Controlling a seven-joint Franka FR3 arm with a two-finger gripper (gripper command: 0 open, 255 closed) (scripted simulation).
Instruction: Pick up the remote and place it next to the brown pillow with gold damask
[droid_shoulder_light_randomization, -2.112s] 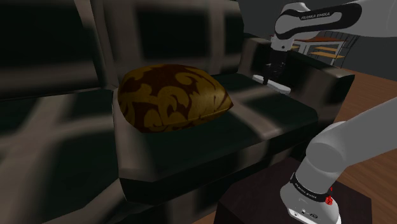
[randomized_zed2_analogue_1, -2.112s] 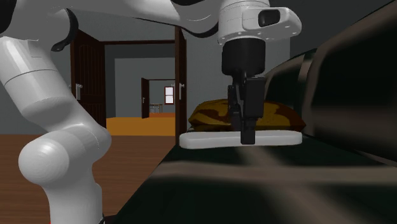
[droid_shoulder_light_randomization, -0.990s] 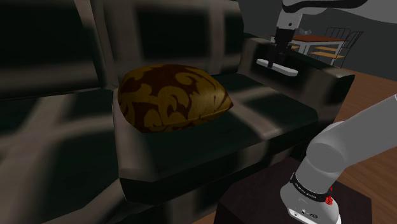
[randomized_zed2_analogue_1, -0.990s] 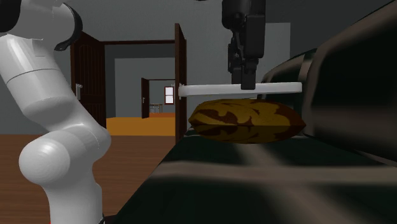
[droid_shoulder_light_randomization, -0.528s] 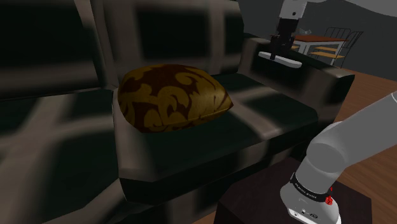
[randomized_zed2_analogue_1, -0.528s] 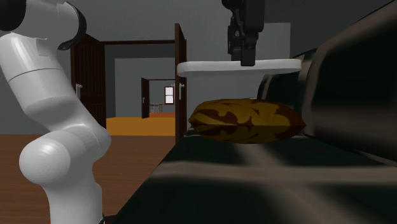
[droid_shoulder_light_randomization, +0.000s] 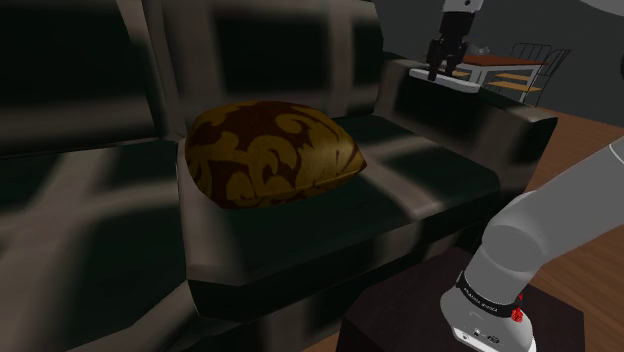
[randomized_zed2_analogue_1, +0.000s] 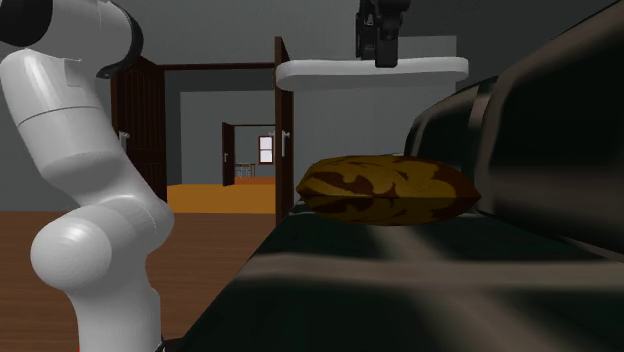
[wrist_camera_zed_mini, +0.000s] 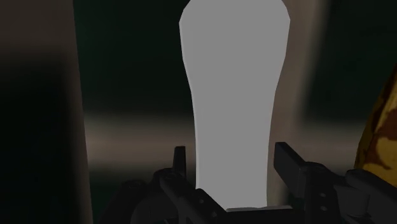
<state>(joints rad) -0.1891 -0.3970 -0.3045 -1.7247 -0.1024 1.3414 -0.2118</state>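
The pincer (randomized_zed2_analogue_1: 383, 61) is clenched on the pale grey remote (randomized_zed2_analogue_1: 330, 72) near its middle, holding it level in the air, well above the dark sofa (droid_shoulder_light_randomization: 420, 170). In the shoulder view the remote hangs over the sofa's far right end, by the armrest. It is well apart from the brown-and-gold pillow (droid_shoulder_light_randomization: 270, 155), which lies on the seat to the left.

Matt plain-white remote (randomized_zed2_analogue_1: 330, 72), patterned cloth pillow (droid_shoulder_light_randomization: 270, 155), smooth white arm (randomized_zed2_analogue_1: 90, 200)
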